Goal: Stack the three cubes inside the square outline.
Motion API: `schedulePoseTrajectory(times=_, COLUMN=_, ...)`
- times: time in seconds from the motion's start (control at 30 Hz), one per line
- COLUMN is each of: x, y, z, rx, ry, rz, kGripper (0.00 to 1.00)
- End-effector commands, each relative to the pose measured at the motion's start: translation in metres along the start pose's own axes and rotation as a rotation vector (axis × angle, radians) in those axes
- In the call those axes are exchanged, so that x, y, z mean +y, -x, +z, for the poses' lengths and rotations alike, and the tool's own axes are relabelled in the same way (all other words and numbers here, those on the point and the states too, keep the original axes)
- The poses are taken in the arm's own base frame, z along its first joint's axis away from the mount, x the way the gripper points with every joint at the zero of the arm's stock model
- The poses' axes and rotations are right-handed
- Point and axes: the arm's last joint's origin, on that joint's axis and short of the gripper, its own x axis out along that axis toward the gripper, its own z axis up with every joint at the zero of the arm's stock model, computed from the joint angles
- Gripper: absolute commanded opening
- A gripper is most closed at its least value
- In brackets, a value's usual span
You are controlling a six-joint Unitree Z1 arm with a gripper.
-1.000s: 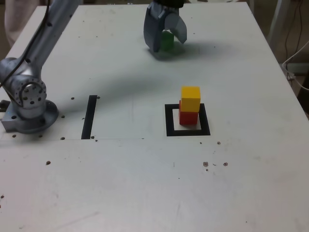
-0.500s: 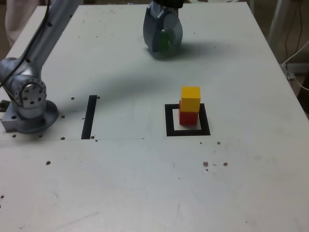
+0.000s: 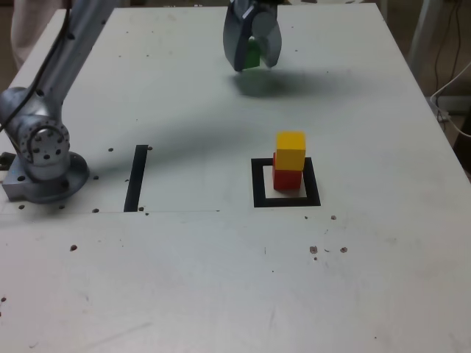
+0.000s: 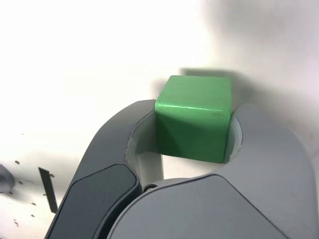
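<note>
My gripper (image 3: 252, 57) hangs over the far middle of the table, shut on the green cube (image 3: 253, 53), which is lifted off the surface with its shadow below. In the wrist view the green cube (image 4: 195, 117) sits clamped between the two grey jaws. Nearer the front, the yellow cube (image 3: 290, 149) rests on the red cube (image 3: 285, 176), and both stand inside the black square outline (image 3: 257, 184), well apart from the gripper.
The arm's grey base (image 3: 40, 158) stands at the exterior view's left, with a narrow black strip (image 3: 136, 178) beside it. The white table (image 3: 221, 279) has small dark specks near the front. Cables hang off the right edge (image 3: 452, 103).
The jaws closed around the green cube where it lay on the table, then rose a little with it, lifting it off the surface.
</note>
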Motion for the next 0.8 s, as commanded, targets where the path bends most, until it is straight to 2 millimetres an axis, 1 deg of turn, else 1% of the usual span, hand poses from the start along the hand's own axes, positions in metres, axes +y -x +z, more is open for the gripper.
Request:
schedulePoseTrajectory(times=0.0, x=-0.012, y=0.011, z=-0.008, rx=-0.008, ry=-0.024, rz=0.01, kGripper=0.28)
schedulePoseTrajectory(times=0.2, x=-0.051, y=0.033, z=-0.024, rx=-0.033, ry=-0.1, rz=0.026, kGripper=0.28)
schedulePoseTrajectory(times=0.43, x=-0.113, y=0.055, z=-0.044, rx=-0.069, ry=-0.211, rz=0.009, kGripper=0.28)
schedulePoseTrajectory(times=0.57, x=-0.148, y=0.06, z=-0.052, rx=-0.073, ry=-0.257, rz=0.006, kGripper=0.28)
schedulePoseTrajectory(times=0.77, x=-0.197, y=0.061, z=-0.064, rx=-0.063, ry=-0.315, rz=0.017, kGripper=0.28)
